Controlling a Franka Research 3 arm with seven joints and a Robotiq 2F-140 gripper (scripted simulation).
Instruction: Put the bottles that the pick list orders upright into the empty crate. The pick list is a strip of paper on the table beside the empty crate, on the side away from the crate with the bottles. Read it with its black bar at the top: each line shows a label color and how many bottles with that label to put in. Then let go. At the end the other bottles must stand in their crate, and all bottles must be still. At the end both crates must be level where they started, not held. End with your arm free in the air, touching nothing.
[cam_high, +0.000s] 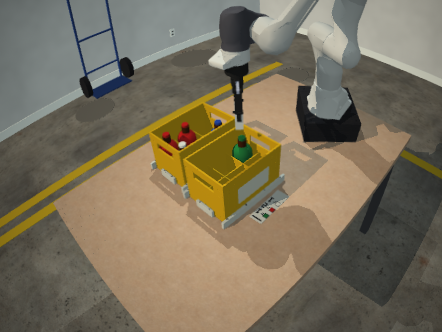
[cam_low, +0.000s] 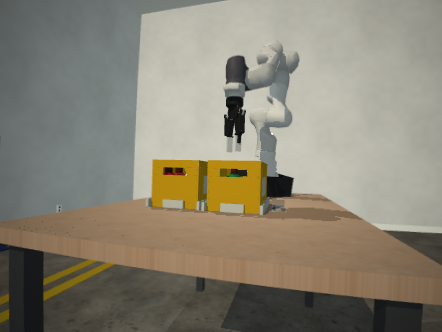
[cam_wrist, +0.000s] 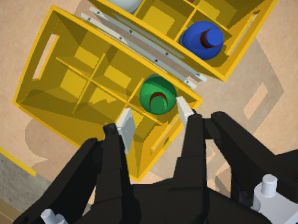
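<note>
the green bottle (cam_high: 242, 151) (cam_low: 233, 175) (cam_wrist: 157, 95) stands in a corner compartment of the receiving crate (cam_high: 204, 197) (cam_low: 235, 191) (cam_wrist: 30, 82); its lower part is hidden by the walls in the top view, and only a sliver shows through the handle slot in the exterior view. no other bottle is visible in that crate.

the neighbouring crate (cam_high: 167, 162) (cam_low: 177, 192) (cam_wrist: 227, 70) holds two red bottles (cam_high: 187, 135), a blue bottle (cam_high: 217, 125) (cam_wrist: 202, 41) and a white-topped item (cam_high: 182, 145), partly concealed by walls. the wrist view cuts this crate off at its upper edge, so a full count cannot be certified.

both crates sit level, side by side, on the table (cam_high: 150, 250) (cam_low: 200, 235). the pick list (cam_high: 270, 207) (cam_low: 279, 209) lies beside the receiving crate; green and red patches are discernible, its lettering too small to read.

the pincer (cam_high: 239, 123) (cam_low: 233, 144) (cam_wrist: 155, 112) is released, fingers apart with nothing between them, above the crates.
</note>
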